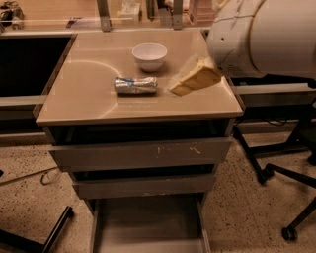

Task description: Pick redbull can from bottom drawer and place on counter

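Observation:
The redbull can (136, 85) lies on its side on the tan counter (89, 106), just in front of a white bowl (149, 55). My gripper (195, 76) shows as a tan wedge under the big white arm (266, 37). It hangs over the counter's right part, to the right of the can and apart from it, with nothing in it. The bottom drawer (148, 222) is pulled out below, and its flat grey floor is bare.
Two wider grey drawers (140, 153) sit above the bottom one, the upper slightly out. A shelf with metal posts (103, 12) runs behind the counter. Black chair legs with castors (276, 173) stand on the floor at right, and a black bar (54, 230) lies at lower left.

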You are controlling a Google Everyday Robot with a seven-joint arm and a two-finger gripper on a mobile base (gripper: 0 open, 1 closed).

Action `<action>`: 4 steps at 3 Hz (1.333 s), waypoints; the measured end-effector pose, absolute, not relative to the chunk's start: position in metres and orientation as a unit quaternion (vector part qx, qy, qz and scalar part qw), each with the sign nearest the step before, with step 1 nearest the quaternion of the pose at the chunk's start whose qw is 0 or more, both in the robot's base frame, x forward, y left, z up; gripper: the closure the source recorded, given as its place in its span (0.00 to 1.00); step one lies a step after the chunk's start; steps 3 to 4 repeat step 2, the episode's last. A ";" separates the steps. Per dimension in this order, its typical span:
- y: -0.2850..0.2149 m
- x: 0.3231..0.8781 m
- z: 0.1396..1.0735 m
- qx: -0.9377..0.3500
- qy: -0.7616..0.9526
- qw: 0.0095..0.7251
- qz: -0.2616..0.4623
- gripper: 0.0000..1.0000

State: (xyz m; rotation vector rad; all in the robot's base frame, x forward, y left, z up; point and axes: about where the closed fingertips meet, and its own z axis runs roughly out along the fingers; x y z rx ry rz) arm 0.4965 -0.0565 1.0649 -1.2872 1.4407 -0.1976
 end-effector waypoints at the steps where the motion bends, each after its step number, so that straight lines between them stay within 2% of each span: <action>1: -0.129 0.483 1.066 -0.486 0.665 0.550 -0.137 0.00; 4: -0.129 0.480 1.072 -0.486 0.664 0.549 -0.145 0.00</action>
